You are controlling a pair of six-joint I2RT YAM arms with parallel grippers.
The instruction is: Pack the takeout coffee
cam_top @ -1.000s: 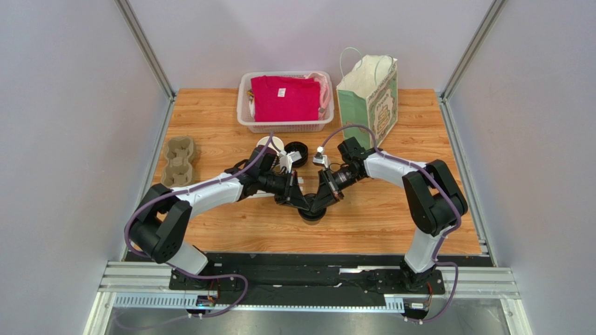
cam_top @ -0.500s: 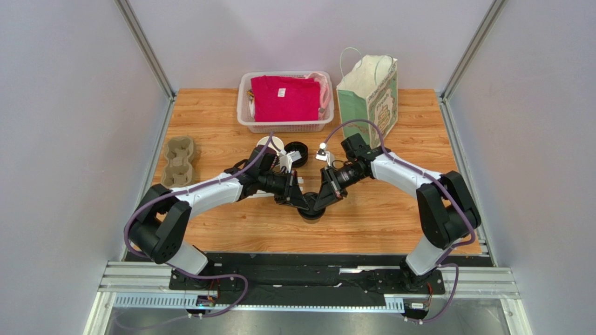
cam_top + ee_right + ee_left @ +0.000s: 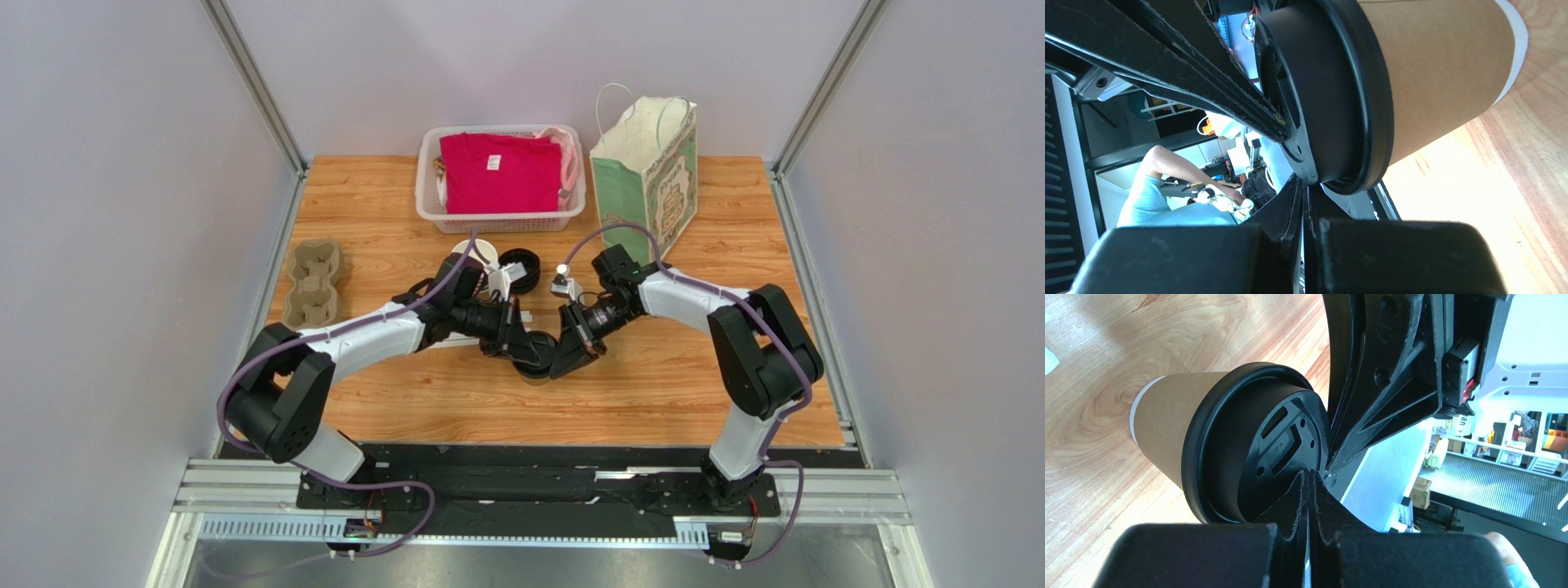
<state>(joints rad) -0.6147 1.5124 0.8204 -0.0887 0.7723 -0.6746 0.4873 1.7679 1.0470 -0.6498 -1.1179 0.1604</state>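
Top external: both arms fold inward and meet mid-table (image 3: 687,386). Their fingertips cover only part of the cup, so much of its black lid shows there.

Left wrist: cup (image 3: 1158,432) stands on the wood, tan wall, black lid (image 3: 1241,459) seated on top. Left end effector (image 3: 1310,475) has its fingers pressed together with nothing between them, tips against the lid rim. Right end effector (image 3: 1331,470) comes in from the opposite side, tip at the same rim.

Right wrist: right end effector (image 3: 1303,184) is likewise closed to a point, empty, tip at the edge of the lid's raised top.

Surroundings, top external:
- cup stack (image 3: 470,254) and spare lids (image 3: 523,266), just behind the left wrist; lid count unreadable
- basket (image 3: 429,196) at the far edge, holding a pink cloth (image 3: 497,172)
- bag (image 3: 650,165) upright, just right of the basket; the right forearm lies between it and the cup
- carrier (image 3: 313,282) at the left edge, well apart

Count: 1 lidded cup, 1 stack, 1 basket, 1 bag, 1 carrier, 2 arms.
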